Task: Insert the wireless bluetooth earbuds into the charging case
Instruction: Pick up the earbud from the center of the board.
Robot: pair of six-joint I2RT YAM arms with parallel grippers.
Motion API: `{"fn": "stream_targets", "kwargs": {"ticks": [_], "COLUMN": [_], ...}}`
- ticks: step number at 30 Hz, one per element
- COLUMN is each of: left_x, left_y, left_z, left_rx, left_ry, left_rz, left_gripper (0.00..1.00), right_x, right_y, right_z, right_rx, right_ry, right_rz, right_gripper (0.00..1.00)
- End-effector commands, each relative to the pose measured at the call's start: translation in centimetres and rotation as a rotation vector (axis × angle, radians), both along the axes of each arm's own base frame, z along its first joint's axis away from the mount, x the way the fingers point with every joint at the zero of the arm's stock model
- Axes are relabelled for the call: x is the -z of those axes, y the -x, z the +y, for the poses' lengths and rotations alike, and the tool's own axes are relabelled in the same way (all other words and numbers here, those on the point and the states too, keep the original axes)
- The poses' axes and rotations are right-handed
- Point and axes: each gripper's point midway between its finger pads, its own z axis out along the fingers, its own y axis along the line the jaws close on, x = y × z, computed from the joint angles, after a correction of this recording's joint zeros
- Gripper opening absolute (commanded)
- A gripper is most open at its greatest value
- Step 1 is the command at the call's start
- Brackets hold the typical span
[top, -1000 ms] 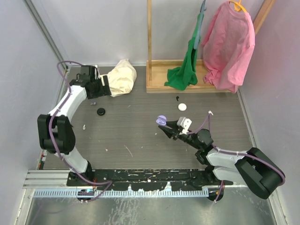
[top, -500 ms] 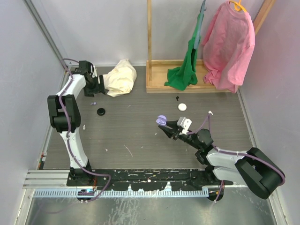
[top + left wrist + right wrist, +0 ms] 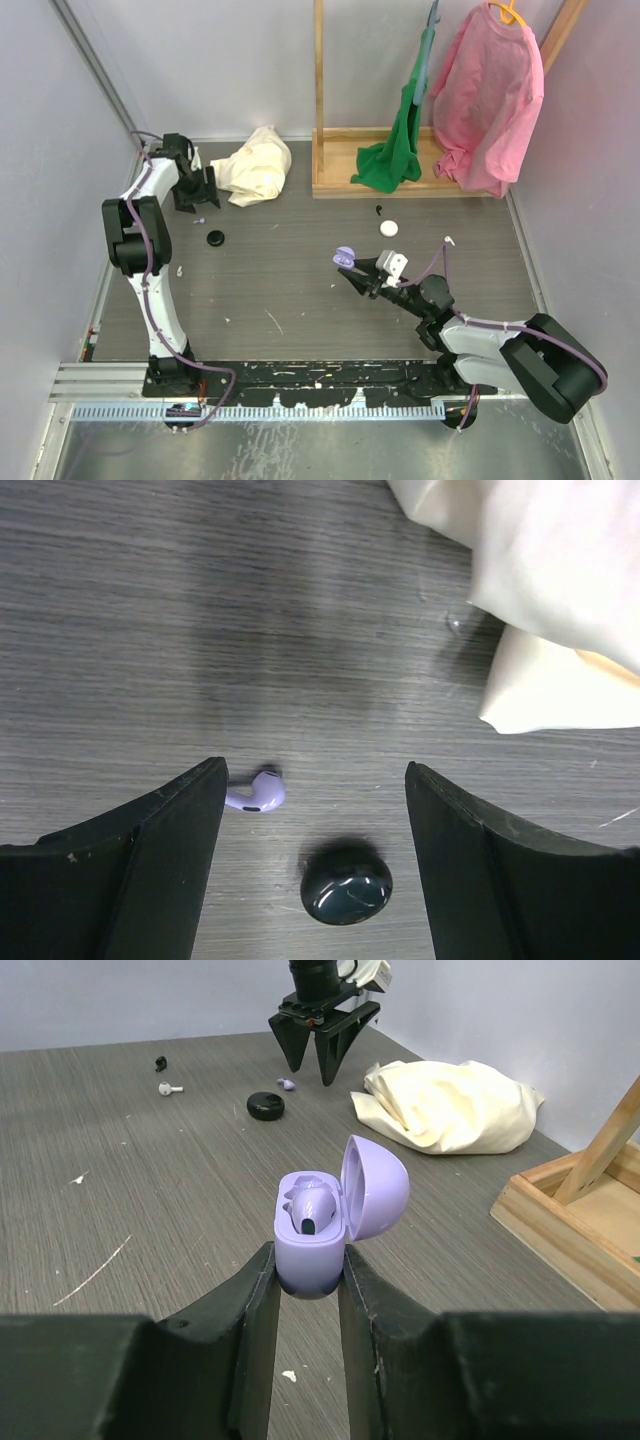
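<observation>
The left hand [image 3: 315, 780] is hovering, fingers spread, over the loose earbud [image 3: 256, 792] on the desk [image 3: 200, 580]. The right hand [image 3: 305, 1255] is pinching the open charging case [image 3: 322, 1235], which is containing the seated earbud [image 3: 312, 1207].

no readable text, no labels or brands; no numbers or signs legible on anything

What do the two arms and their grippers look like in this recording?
The left arm and right arm match: white shell links between chunky black joints, each trailed by a thin purple cable. The left gripper and right gripper each have two flat, wedge-shaped matte black fingers with pale specks. No markings are legible.
</observation>
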Motion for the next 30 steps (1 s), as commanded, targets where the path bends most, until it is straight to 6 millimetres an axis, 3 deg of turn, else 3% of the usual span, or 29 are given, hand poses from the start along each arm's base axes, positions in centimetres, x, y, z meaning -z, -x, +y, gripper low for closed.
{"fn": "stream_targets", "kwargs": {"ticks": [1,10,16,30], "left_x": [0.1,1.0,0.3,-0.6], "left_y": [-0.2,1.2,2.9,3.7], "left_z": [0.4,0.7,0.9,0.0], "left_rx": [0.002,-0.022,-0.048,-0.055], "left_ry": [0.008,0.000,-0.013,0.022], "left_rz": [0.007,0.078,0.117,0.129], "left_gripper": [0.73,0.72,0.68,0.56], "right_x": [-1.9,-1.9,-2.0,-2.1], "right_y": [-0.3,-0.3,-0.3,-0.3], "right_z": [0.2,0.2,0.2,0.1], "right_rx": [0.008,0.007,0.007,0.006], "right_ry": [-0.033,-0.031,-0.032,-0.033], "right_rz": [-0.062,-0.061,-0.064,-0.064], "right_gripper": [0.01,0.01,0.01,0.01]}}
